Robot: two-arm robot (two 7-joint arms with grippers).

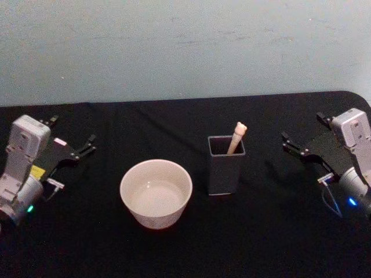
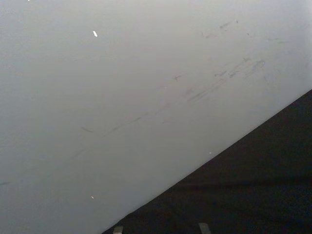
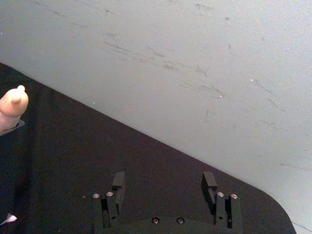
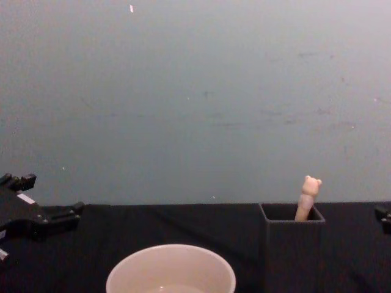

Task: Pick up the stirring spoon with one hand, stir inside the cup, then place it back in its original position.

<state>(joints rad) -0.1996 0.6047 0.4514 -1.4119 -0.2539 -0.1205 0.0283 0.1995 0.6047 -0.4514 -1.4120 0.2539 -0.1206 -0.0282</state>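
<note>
Nearest to me sits the cup (image 1: 155,215), wide and cream-white, on the black table (image 1: 174,255). The chest view cuts off its lower part at the bottom edge, leaving the rim (image 4: 171,247) showing. Just to its right, apart from it, stands the dark square holder (image 1: 225,174), and the spoon (image 1: 236,138) is inside it.

Of the spoon I can see the beige handle and the small bear head on top (image 4: 306,198). The shaft and bowl are hidden behind the holder's walls. Its long axis runs close to upright, bear head up, with the top tipped a little toward my right and the handle resting at the holder's far right corner. The right wrist view catches the bear head (image 3: 12,105) at its edge.

My left gripper (image 1: 73,130) hangs over the table's left side, well away from the cup, fingers spread and holding nothing. My right gripper (image 1: 301,126) hangs at the right side, well clear of the holder, its two fingers (image 3: 118,181) also parted and empty.
</note>
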